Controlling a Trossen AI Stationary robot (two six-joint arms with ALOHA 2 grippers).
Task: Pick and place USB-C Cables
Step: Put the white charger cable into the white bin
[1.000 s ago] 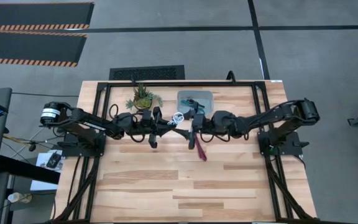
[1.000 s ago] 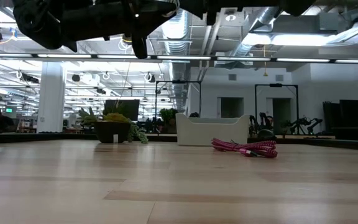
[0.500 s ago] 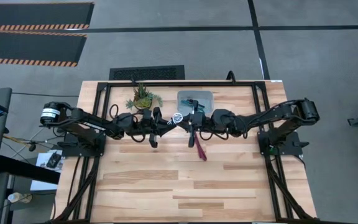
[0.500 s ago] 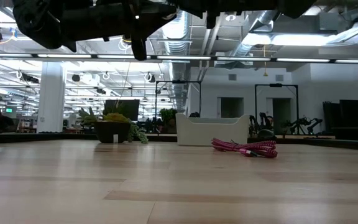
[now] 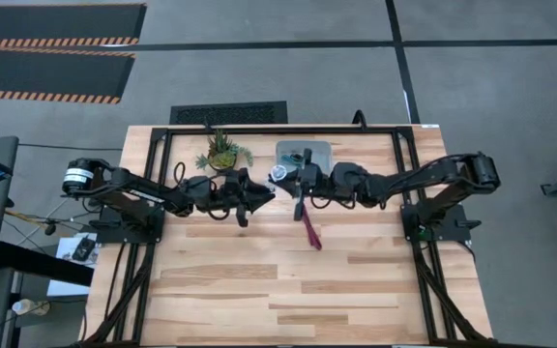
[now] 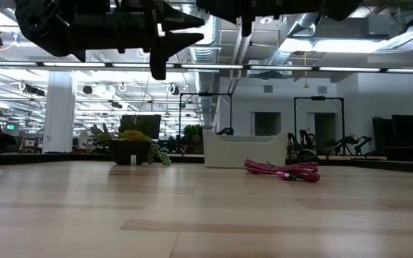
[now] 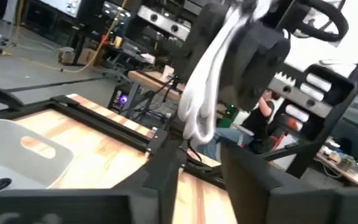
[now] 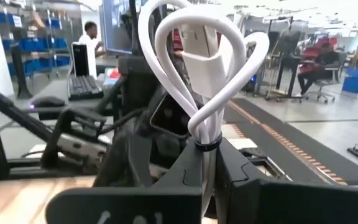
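From above, I am holding the white cable (image 5: 278, 173) in my right fingers (image 5: 284, 175), just short of the bin (image 5: 319, 147); my left fingers (image 5: 262, 189) are standing open and empty beside it.

Level with the tabletop (image 6: 206, 208), the magenta cable (image 6: 283, 170) is lying flat, well below.

Past my right wrist, my fingers are pinching the tie, loops (image 8: 194, 68) pointing straight ahead.

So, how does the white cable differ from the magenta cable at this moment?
The white cable is held in the air by the right gripper; the magenta cable lies on the table. The white one forms round loops; the magenta one is a long, flat bundle. Both are bundled.
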